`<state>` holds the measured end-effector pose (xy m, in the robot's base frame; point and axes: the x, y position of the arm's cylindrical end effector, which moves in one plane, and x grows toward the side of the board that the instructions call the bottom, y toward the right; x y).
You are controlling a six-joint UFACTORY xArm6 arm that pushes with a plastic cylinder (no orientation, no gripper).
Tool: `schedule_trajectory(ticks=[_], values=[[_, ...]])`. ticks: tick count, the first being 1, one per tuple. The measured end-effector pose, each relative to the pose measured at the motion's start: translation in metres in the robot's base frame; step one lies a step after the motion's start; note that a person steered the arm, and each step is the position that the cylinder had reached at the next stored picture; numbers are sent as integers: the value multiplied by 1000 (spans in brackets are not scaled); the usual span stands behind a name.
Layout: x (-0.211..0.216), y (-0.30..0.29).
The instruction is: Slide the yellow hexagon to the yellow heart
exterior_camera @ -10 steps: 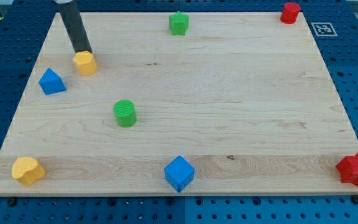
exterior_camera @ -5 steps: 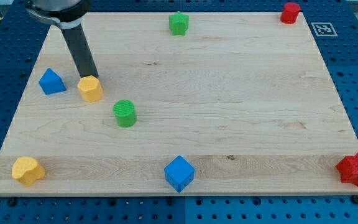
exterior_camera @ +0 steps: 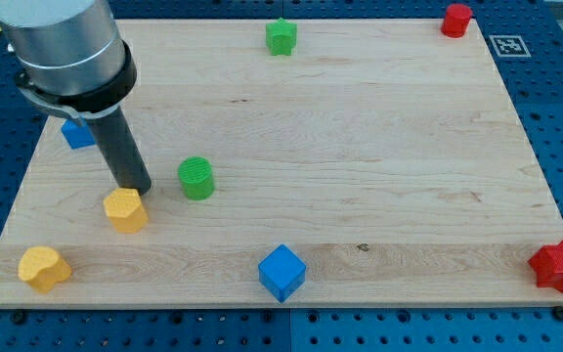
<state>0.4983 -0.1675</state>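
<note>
Bare board lies between yellow hexagon and yellow heart; no block intervenes.

A broad cylindrical housing in matte silver-grey is seen, ringed at its lower edge by a black collar. From the collar a straight, smooth, dark grey rod extends, narrower than the housing, ending in my tip, which is cut flat and unmarked.
</note>
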Motion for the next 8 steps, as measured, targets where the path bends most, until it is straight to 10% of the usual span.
schedule_trajectory(ticks=[8], values=[[42,11]])
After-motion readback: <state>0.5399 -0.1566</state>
